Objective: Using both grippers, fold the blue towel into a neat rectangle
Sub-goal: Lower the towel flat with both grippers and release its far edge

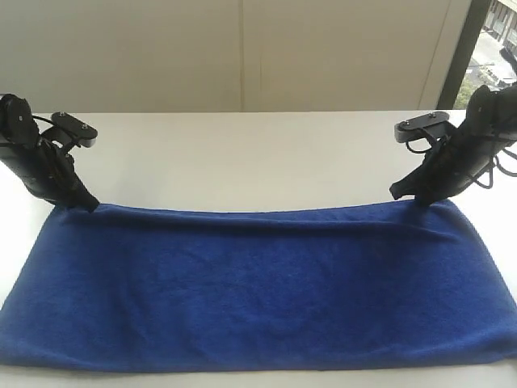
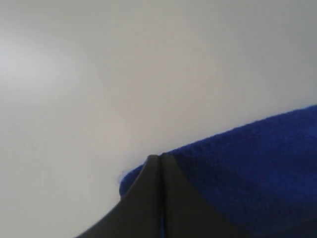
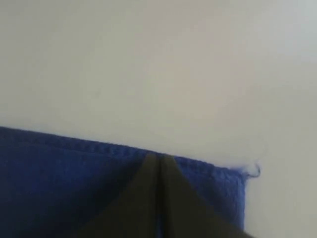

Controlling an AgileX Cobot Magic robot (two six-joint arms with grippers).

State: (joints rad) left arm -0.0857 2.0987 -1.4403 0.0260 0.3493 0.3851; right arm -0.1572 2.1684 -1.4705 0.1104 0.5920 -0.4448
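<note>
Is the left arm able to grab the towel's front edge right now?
Probably not yet. The left fingers look shut on the towel's far left corner, so they must let go first. Nothing else blocks the way.

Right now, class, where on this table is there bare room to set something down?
Free: the white table beyond the blue towel, up to the wall, between the left gripper and right gripper. Crowded: the near half, all towel, and its far corners, both pinched.

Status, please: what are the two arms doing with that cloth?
Left tool shut on towel far corner. Right tool same, other corner. Nothing in the way.
</note>
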